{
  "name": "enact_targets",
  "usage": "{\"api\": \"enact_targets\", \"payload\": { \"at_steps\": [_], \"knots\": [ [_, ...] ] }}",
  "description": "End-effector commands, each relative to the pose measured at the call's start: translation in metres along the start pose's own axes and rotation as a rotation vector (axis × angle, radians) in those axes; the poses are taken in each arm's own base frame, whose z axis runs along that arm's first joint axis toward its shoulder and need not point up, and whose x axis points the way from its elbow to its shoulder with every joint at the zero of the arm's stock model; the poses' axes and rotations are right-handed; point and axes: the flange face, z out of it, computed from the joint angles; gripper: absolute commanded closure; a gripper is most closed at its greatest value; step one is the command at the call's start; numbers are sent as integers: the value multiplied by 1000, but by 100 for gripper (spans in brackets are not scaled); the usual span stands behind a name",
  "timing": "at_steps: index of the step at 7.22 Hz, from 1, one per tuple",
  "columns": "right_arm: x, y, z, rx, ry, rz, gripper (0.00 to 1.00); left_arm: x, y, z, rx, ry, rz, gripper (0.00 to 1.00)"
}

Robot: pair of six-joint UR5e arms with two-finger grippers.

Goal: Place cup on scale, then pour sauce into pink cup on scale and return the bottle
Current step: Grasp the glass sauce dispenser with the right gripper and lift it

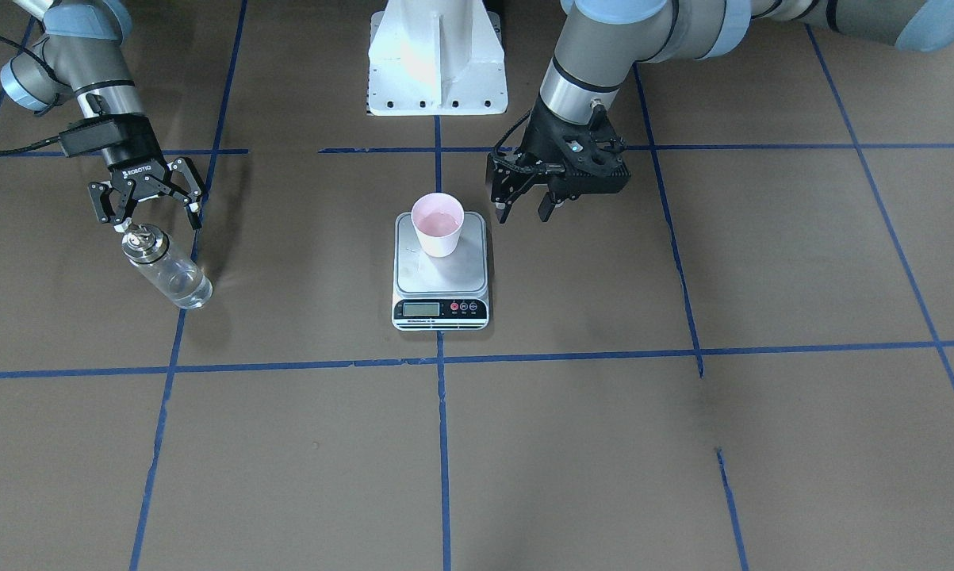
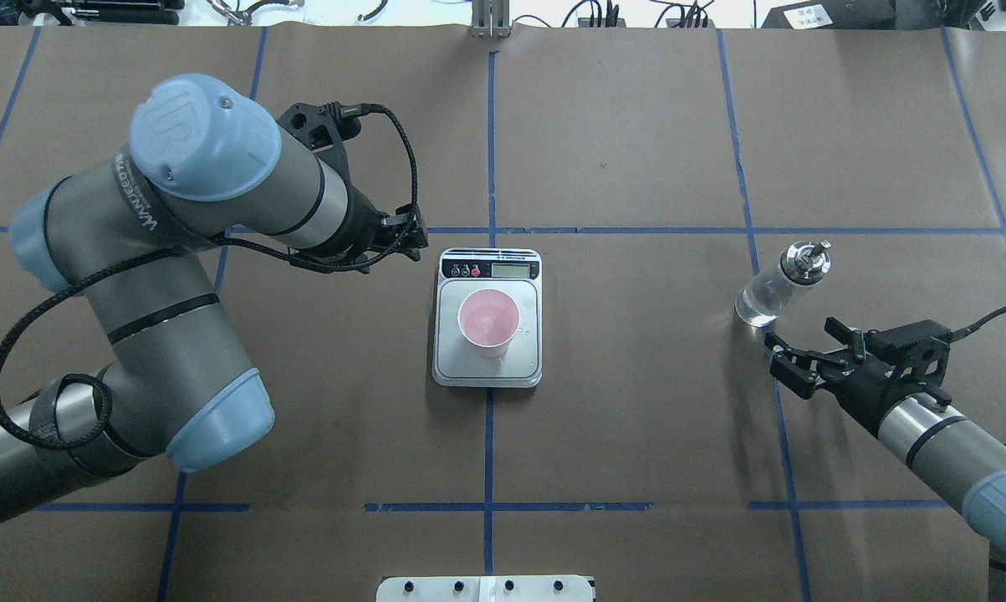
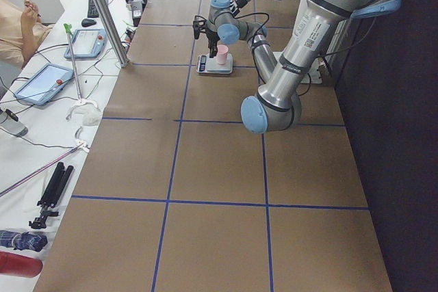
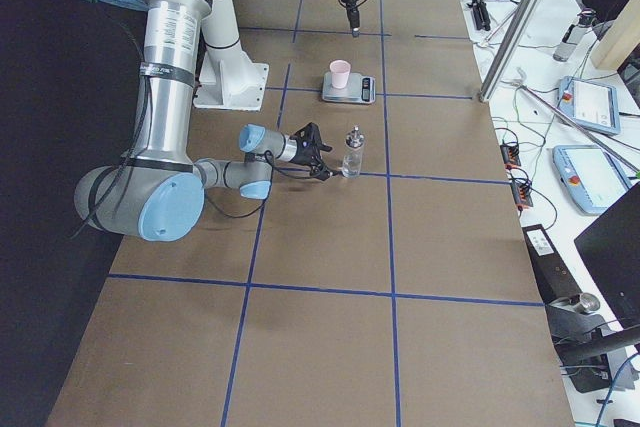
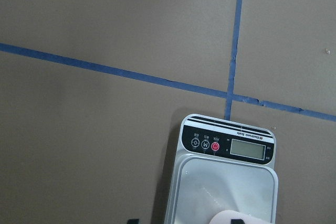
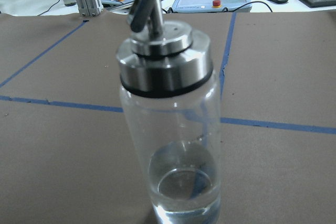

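Left gripper (image 1: 524, 210): my fingers are spread with nothing between them. I hover above the table (image 1: 603, 436), just beside the scale and off its platform.
Right gripper (image 1: 159, 218): my fingers are spread and grip nothing. They sit low, just beside the bottle on the side nearer my base, and do not touch it.
Cup (image 1: 438, 224): stands upright, mouth up, on the scale's steel platform, on the part away from the display panel.
Scale (image 1: 445, 281): lies flat at the middle of the table, on a blue tape line. Its black panel faces away from my base.
Bottle (image 1: 165, 270): stands upright on the table on my right side, well apart from the scale. Its metal pour-spout cap is on.
Sauce (image 6: 181, 187): a shallow clear layer lies in the bottom of the bottle. Whether the cup holds any, I cannot tell for certain.
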Motion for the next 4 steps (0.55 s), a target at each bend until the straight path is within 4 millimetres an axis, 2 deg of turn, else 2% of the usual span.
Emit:
{"api": "enact_targets", "payload": {
  "at_steps": [1, 4],
  "knots": [
    [-7, -5, 1, 72, 13, -9, 0, -1, -1, 2, 0, -4, -1, 34],
    [-14, 2, 14, 73, 14, -54, 0, 0, 0, 1, 1, -3, -2, 34]
  ]
}}
